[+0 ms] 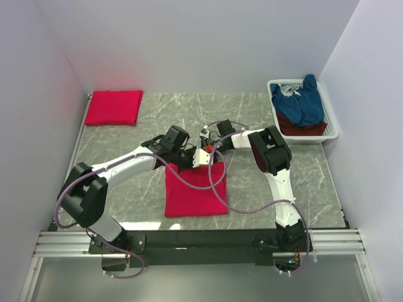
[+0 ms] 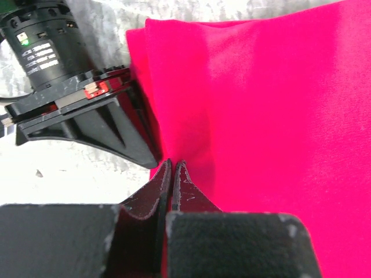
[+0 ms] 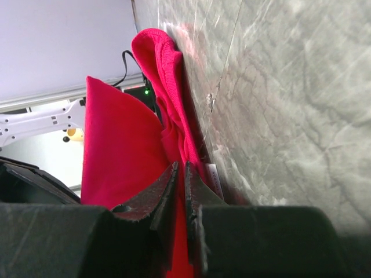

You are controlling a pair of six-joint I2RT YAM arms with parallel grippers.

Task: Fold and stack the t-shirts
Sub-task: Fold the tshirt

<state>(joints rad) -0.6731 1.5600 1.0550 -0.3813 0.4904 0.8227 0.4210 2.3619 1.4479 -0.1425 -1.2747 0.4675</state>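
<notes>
Red t-shirt (image 1: 195, 198) at desk (image 1: 252, 126) centre, its twelve o'clock edge clamped tight in both left end effector (image 2: 172, 163) and right end effector (image 3: 181, 167).

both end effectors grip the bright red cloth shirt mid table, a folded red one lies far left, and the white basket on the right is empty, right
Not empty: the top external view shows the white plastic basket holding a navy blue cloth shirt on top of a darker red one. The rest stands.
</notes>
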